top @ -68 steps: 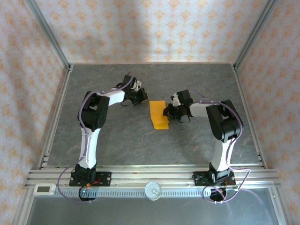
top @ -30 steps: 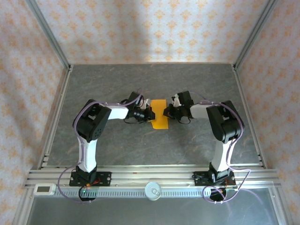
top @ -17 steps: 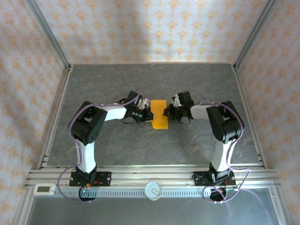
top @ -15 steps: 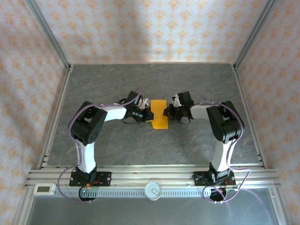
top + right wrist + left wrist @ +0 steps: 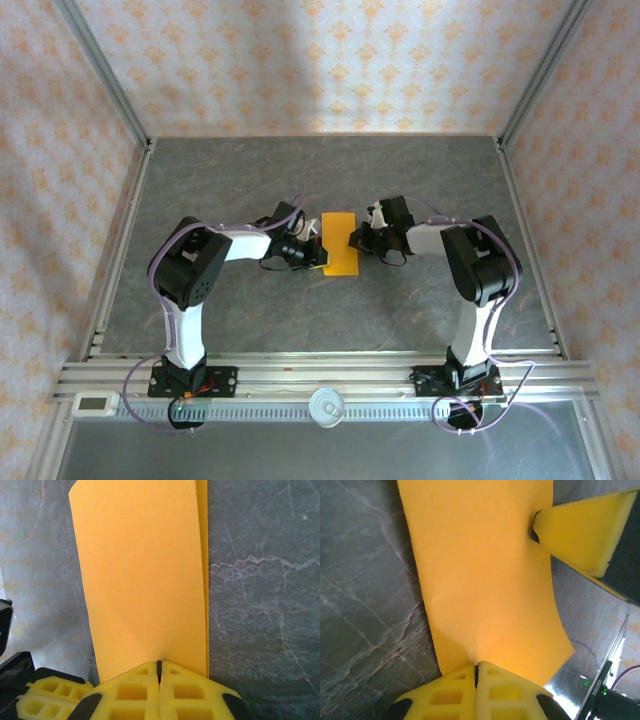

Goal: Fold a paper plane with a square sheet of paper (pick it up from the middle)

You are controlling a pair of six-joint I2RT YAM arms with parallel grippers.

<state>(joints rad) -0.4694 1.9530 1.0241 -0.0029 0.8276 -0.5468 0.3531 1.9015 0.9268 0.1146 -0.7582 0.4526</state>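
Note:
The square sheet of paper [image 5: 340, 242] lies mid-table as a bright orange upright rectangle, folded double; a second layer peeks out along one edge in the right wrist view [image 5: 145, 580]. It is a plain rectangle, and no paper plane is in view. My left gripper [image 5: 320, 254] is shut, its tips [image 5: 476, 666] touching the paper's [image 5: 485, 580] left edge. My right gripper [image 5: 354, 238] is shut too, its tips [image 5: 159, 664] at the opposite edge. One right finger [image 5: 580, 530] touches the paper's right edge. The paper's near corner curls up slightly.
The grey stone-patterned table [image 5: 250, 180] is bounded by metal rails and patterned walls. Both arms reach inward from the near rail [image 5: 320, 375], their wrists close together over the paper. The left gripper's yellow fingers [image 5: 45, 695] sit just beside the right gripper.
My left gripper has swung nearer from beside the paper's far left corner to its left edge. The paper now lies straighter. The right gripper has stayed at the right edge.

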